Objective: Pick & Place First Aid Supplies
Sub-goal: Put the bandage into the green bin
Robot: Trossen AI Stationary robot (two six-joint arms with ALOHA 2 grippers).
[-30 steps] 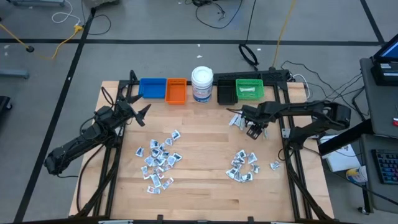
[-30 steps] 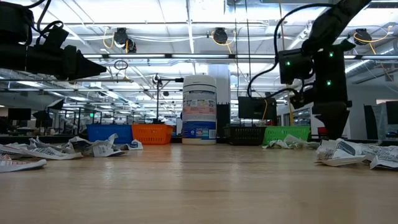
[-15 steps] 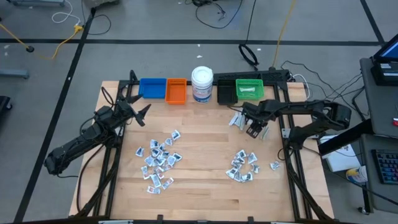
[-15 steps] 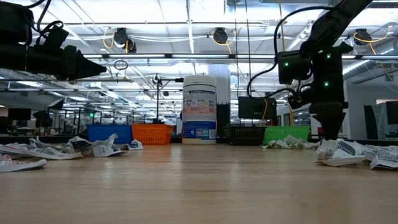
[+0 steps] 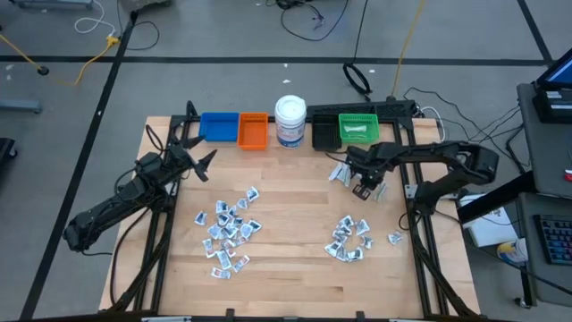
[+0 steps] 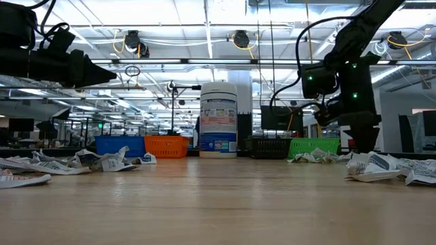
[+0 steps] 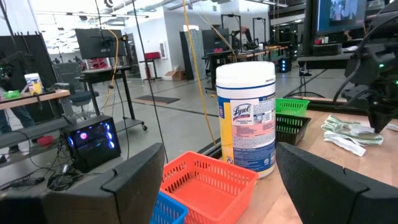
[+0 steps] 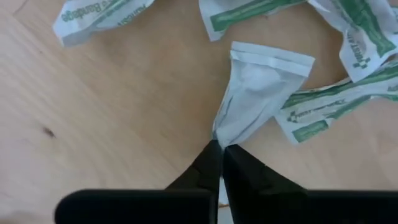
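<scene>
The first aid supplies are small white wrapped packets in three heaps on the wooden table: a left heap [image 5: 228, 228], a right heap [image 5: 350, 240] and a few [image 5: 340, 172] in front of the green bin [image 5: 358, 128]. My right gripper [image 5: 365, 186] stands over these few, shut on one white packet [image 8: 264, 87]; other packets with green print [image 8: 311, 118] lie around it. My left gripper [image 5: 201, 165] hovers open above the table's left side, in front of the blue bin [image 5: 219, 126], with nothing between its fingers [image 7: 130, 180]. My right gripper pinches the white packet's gathered narrow end [image 8: 222, 129] between its two fingertips [image 8: 208, 158]. The fingers come from above, pointing down. The packet fans out from the tips and appears to lie flat on the wood.
Along the far edge stand the blue bin, an orange bin [image 5: 253, 131], a white jar with a blue label [image 5: 290, 121], a black bin [image 5: 324, 134] and the green bin, which holds something white. Bare wood lies between the two larger heaps.
My right gripper has shut its fingers on a white packet near the green bin and has sunk slightly toward the table. The left arm has kept still.
</scene>
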